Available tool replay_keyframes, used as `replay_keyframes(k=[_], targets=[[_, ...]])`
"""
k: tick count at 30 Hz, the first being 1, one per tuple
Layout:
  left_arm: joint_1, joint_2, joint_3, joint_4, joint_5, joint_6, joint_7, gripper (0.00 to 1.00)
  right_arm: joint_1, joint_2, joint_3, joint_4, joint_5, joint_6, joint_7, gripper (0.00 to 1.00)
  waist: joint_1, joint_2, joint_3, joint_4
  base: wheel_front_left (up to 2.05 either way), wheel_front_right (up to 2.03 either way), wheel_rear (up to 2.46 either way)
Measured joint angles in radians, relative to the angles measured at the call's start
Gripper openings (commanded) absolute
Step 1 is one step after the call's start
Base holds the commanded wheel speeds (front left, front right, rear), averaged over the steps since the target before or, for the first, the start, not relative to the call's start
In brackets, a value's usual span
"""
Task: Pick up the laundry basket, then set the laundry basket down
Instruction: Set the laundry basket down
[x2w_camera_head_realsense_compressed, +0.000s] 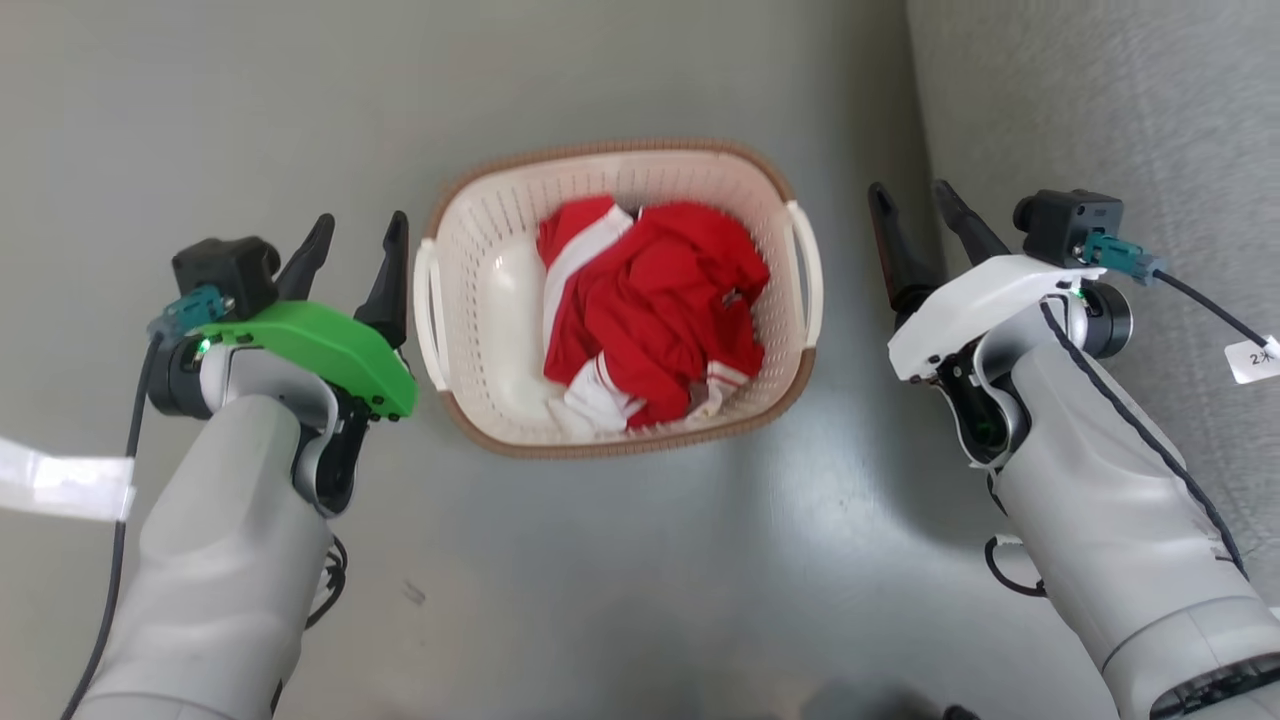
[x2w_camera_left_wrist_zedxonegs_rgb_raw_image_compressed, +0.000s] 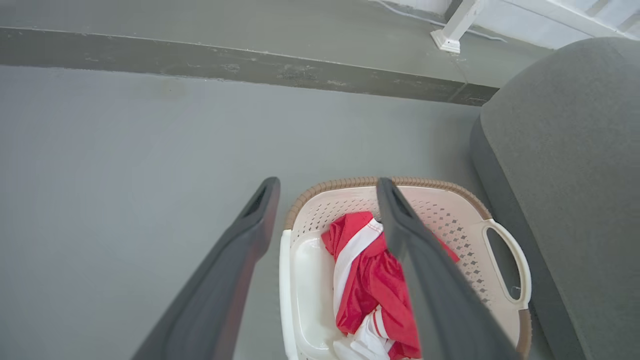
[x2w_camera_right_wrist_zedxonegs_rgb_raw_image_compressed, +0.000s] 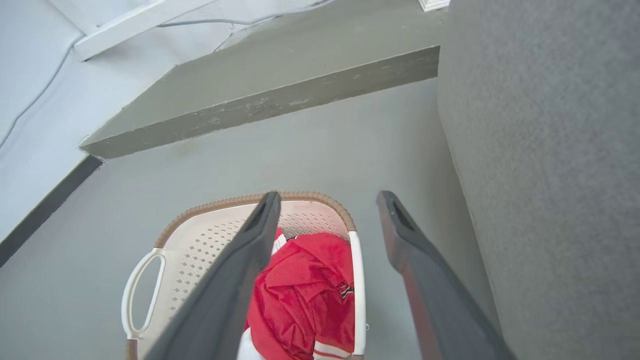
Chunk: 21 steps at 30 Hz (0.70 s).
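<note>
Basket (x2w_camera_head_realsense_compressed: 612, 152) sitting on the floor (x2w_camera_head_realsense_compressed: 640, 580) beside the sofa (x2w_camera_head_realsense_compressed: 1100, 100) | left gripper (x2w_camera_head_realsense_compressed: 361, 222) and right gripper (x2w_camera_head_realsense_compressed: 910, 192) flanking it, jaws gaping, holding nothing | probably handling light and stiff with clothes (x2w_camera_head_realsense_compressed: 650, 310) inside | taking both handles (x2w_camera_head_realsense_compressed: 428, 310) looking safest

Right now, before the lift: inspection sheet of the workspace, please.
Surface: grey floor, smooth, faint scuffs.
Job's things: laundry basket standing on the floor between the arms; red and white garment crumpled inside.
Clutter: white strip at the left edge, nature unclear.
Grippers: left gripper open, beside the left handle; right gripper open, apart from the right handle; both hold nothing.
Cables: black cable by the left forearm; black cable with white tag off the right wrist.
Surroundings: grey upholstered furniture right of the basket; raised step beyond.
</note>
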Motion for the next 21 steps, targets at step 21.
replay_keyframes(k=[21], targets=[[0.308, -0.012, 0.164, -0.333, 0.142, 0.0, 0.0, 1.0, 0.269, 0.006, -0.112, -0.261, -0.094, 0.006, 0.0, 1.0, 0.0, 0.0, -0.303, 0.019, 0.0, 0.0, 0.0]])
